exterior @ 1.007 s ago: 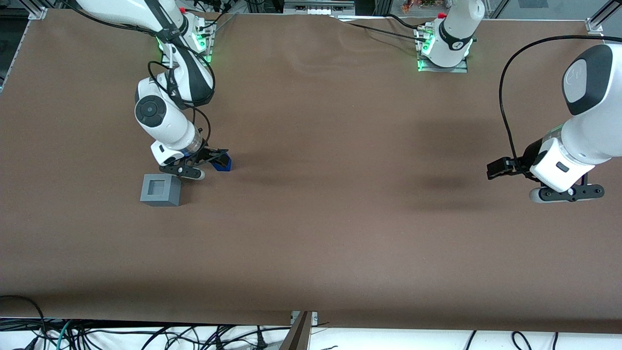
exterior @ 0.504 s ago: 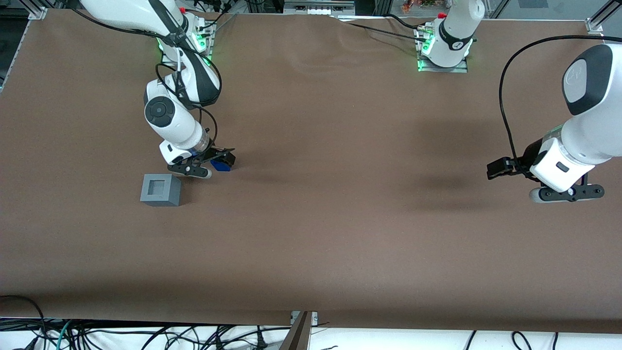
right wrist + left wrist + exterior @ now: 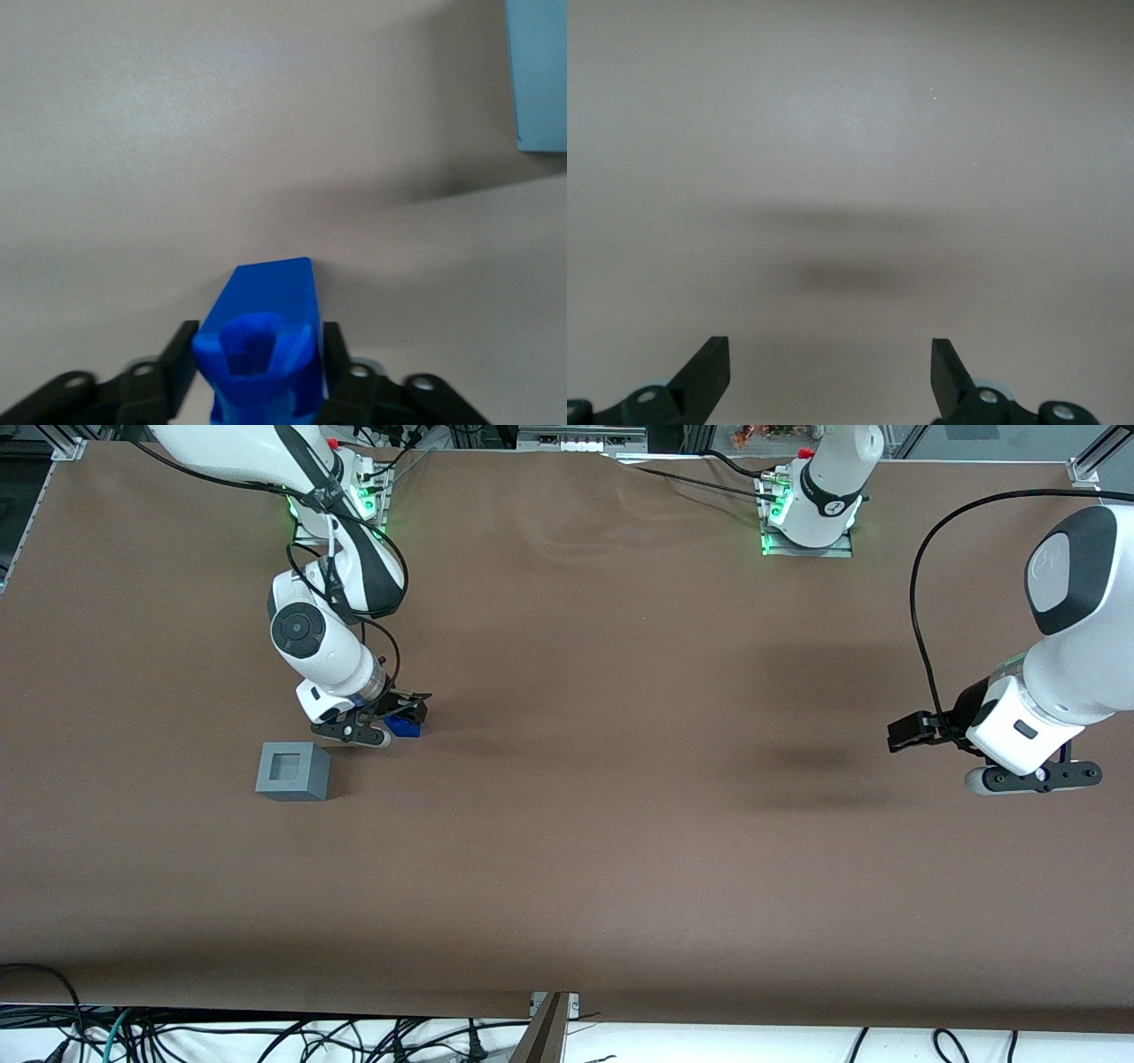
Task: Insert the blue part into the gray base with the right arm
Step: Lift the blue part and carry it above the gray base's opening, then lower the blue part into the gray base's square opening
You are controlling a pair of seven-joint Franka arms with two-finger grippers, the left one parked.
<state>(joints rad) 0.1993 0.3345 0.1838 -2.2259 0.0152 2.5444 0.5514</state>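
1. Blue part (image 3: 264,341), a small bright-blue plastic piece with a blocky body and a narrower peg end, sat between the two black fingers of the right arm's claw (image 3: 396,722), which was still closing around its sides.

2. In the front view the claw and the blue part (image 3: 407,727) were low over the brown desk (image 3: 620,824); whether the part was lifted clear of the desk could not be told from these views.

3. The gray base (image 3: 293,771), a light-gray plastic cube-like block with a square hole in its top face, stood upright on the desk, near the claw but apart from it, nearer to the front camera and a little farther toward the working arm's end of the desk.

4. In the right wrist view only a corner of the gray base (image 3: 538,75) showed, so the hole was not yet lined up under the part.

5. Judged step: the grasp was just being made, while the carry to the base and the insertion were not yet done.

6. Risks from here:
   - The part seemed to lie at a slant in the claw, so its peg might meet the rim of the hole and jam.
   - A low sideways carry might knock the base and shift it.
   - A thin grip on smooth plastic might let the part twist or slip when it pressed against the hole's edge.
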